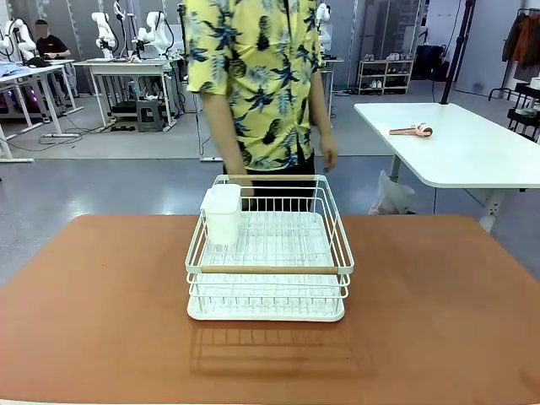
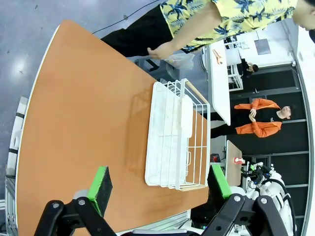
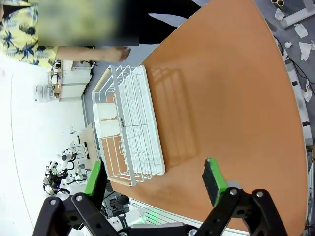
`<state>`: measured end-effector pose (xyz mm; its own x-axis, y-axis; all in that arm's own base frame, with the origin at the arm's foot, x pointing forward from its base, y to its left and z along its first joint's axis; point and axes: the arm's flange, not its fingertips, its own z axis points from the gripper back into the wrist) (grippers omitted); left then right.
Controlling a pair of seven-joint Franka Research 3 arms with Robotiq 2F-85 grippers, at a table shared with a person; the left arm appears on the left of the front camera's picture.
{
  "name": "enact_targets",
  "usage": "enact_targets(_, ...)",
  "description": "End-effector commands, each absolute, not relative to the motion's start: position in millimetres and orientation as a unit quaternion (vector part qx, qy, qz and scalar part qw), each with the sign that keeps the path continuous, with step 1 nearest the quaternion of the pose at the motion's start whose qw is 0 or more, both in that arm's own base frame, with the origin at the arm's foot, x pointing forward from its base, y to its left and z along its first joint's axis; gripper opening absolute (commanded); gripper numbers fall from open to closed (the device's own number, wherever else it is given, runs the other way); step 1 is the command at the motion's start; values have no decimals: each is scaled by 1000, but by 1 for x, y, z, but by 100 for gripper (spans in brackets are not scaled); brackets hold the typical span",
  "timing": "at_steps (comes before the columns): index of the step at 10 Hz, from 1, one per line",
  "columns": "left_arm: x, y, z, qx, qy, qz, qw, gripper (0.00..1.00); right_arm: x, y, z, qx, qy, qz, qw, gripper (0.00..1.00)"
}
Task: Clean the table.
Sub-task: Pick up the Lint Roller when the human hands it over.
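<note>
left pincer point(image 2: 160, 182) apart, empty | right pincer point(image 3: 153, 176) apart, empty | risk: one-sided lift tilts dish rack point(image 1: 268, 253) on counter point(image 1: 439, 287); person's hand point(image 1: 327, 156) near far rim may be struck

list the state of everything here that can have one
left gripper, open, holding nothing
right gripper, open, holding nothing
dish rack, upright on the table, no dishes in it
white cup, upright at the rack's far left corner
</note>
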<state>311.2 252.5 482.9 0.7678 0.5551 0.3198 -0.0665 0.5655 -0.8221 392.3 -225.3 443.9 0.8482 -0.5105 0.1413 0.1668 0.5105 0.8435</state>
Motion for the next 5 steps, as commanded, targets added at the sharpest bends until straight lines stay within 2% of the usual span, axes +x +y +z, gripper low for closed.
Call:
enact_targets(1,310,255,483,-430,-292,178,835,100,392,-225,446,457,-193,-199,845,100)
enact_targets(5,310,255,483,-430,-292,178,835,100,392,-225,446,457,-193,-199,845,100)
